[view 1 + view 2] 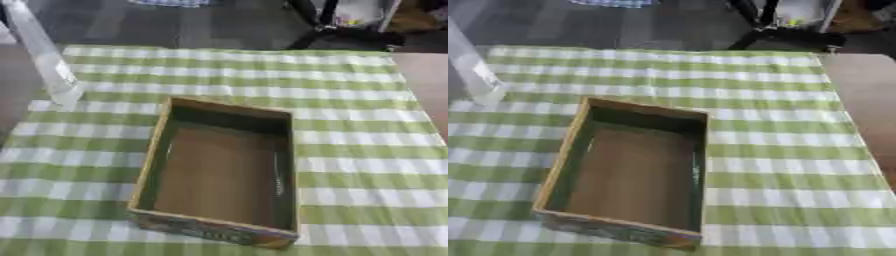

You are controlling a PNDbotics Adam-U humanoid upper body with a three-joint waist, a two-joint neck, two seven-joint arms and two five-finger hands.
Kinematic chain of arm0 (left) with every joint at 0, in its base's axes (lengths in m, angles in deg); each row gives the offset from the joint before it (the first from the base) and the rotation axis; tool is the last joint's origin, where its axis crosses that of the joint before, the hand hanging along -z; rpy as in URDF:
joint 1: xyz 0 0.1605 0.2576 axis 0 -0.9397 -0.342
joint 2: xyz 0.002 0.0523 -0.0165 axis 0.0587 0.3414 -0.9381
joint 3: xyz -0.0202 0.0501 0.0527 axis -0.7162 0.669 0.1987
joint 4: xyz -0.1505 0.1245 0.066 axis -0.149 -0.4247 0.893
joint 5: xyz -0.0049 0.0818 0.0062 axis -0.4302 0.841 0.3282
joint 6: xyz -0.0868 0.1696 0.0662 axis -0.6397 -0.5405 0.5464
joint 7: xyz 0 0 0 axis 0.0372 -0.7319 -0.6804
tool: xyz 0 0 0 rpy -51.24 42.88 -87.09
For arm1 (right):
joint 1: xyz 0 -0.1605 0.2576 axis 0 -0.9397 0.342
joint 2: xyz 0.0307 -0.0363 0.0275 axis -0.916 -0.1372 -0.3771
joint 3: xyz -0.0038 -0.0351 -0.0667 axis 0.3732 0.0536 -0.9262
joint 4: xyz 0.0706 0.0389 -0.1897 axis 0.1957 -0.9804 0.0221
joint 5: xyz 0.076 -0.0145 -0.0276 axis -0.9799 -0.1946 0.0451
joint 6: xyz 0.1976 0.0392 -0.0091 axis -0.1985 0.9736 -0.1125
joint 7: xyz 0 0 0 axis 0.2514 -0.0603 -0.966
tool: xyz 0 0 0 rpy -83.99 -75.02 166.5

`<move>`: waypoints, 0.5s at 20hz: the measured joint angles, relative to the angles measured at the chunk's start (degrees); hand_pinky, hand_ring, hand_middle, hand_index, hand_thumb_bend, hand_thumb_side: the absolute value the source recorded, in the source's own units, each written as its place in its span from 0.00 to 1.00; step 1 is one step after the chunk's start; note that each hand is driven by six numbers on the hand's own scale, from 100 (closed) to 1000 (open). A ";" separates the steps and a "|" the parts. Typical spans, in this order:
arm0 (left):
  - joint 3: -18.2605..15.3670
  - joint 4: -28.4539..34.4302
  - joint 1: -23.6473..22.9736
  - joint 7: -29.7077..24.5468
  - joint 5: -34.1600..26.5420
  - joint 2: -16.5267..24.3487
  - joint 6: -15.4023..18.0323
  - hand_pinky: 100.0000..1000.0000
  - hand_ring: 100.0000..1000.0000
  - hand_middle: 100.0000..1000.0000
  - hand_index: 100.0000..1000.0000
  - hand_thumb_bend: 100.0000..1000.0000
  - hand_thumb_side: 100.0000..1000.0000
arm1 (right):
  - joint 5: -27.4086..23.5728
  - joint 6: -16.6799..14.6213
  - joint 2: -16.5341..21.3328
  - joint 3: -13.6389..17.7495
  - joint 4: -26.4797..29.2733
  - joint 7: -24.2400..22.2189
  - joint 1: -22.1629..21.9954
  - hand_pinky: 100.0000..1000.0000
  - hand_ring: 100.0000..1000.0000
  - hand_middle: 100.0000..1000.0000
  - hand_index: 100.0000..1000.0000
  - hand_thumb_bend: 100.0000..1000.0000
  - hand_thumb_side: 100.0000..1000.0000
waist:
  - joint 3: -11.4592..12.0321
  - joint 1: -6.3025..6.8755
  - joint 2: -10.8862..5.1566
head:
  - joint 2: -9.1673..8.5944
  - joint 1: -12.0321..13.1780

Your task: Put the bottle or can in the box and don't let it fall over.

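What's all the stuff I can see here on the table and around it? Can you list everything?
Bottle: one, clear plastic with a pale label, standing at the cloth's far left edge.
Box: one, brown cardboard, open-topped and empty, middle of the table.
Tablecloth: one, green and white checked, covering the table.
Chair base: one, black, on the floor beyond the table.
Robot's hands: neither shows in either view.
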 measured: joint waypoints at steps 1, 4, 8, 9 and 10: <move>0.35 -1.09 0.57 -0.90 0.18 0.32 0.46 1.00 1.00 0.99 1.00 0.91 0.23 | 0.00 0.02 -0.14 -0.01 0.00 -0.02 -0.01 0.90 1.00 1.00 1.00 0.00 0.58 | -0.02 -0.06 0.00 | -0.04 -0.01; 1.18 -4.15 2.40 -3.15 0.51 1.09 1.40 1.00 1.00 0.99 1.00 0.92 0.25 | 0.00 0.10 -0.18 -0.03 0.00 -0.12 -0.21 0.90 1.00 1.00 1.00 0.00 0.58 | -0.30 -0.19 -0.01 | -0.42 -0.05; 2.00 -8.02 4.50 -4.97 1.21 1.94 2.59 1.00 1.00 0.98 1.00 0.93 0.26 | 0.00 0.08 -0.19 -0.18 0.00 -0.26 -0.40 0.90 1.00 1.00 1.00 0.00 0.58 | -0.45 -0.22 -0.01 | -0.54 0.02; 2.21 -8.85 5.13 -5.14 1.34 2.11 2.80 1.00 1.00 0.98 1.00 0.92 0.25 | 0.00 0.09 -0.19 -0.28 0.00 -0.28 -0.40 0.90 1.00 1.00 1.00 0.00 0.58 | -0.53 -0.23 -0.01 | -0.60 0.08; 2.35 -9.51 5.68 -5.23 1.47 2.21 2.97 1.00 1.00 0.98 1.00 0.93 0.25 | 0.00 0.11 -0.20 -0.34 0.00 -0.31 -0.40 0.90 1.00 1.00 1.00 0.00 0.58 | -0.58 -0.23 -0.01 | -0.64 0.17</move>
